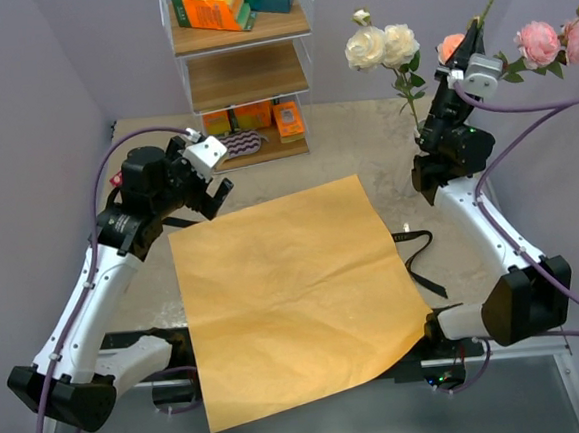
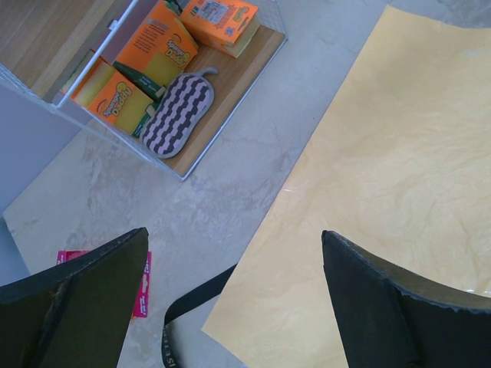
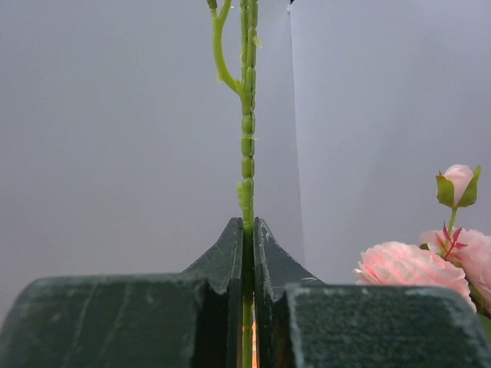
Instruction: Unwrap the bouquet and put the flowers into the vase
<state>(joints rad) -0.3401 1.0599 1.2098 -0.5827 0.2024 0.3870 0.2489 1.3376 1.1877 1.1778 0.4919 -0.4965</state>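
Note:
The orange paper sheet [image 1: 296, 296] [image 2: 383, 153] lies spread flat on the table, with the black ribbon [image 1: 418, 256] [image 2: 192, 303] loose beside it. My left gripper [image 1: 213, 195] [image 2: 235, 234] hovers open over the sheet's far left corner, holding nothing. My right gripper [image 1: 474, 33] [image 3: 248, 226] is raised high at the back right, shut on a green stem [image 3: 247, 138] of the flowers. Pink roses [image 1: 549, 41] [image 3: 406, 264] and a peach head [image 1: 450, 45] hang around it. Cream roses [image 1: 381, 46] stand to its left, their stem running down behind the right arm. The vase is hidden.
A clear shelf unit [image 1: 243, 75] at the back holds orange boxes and a striped sponge [image 1: 244, 142] [image 2: 178, 113]. A small pink tag [image 1: 116, 178] [image 2: 143, 285] lies on the table by the left arm. The sheet overhangs the table's near edge.

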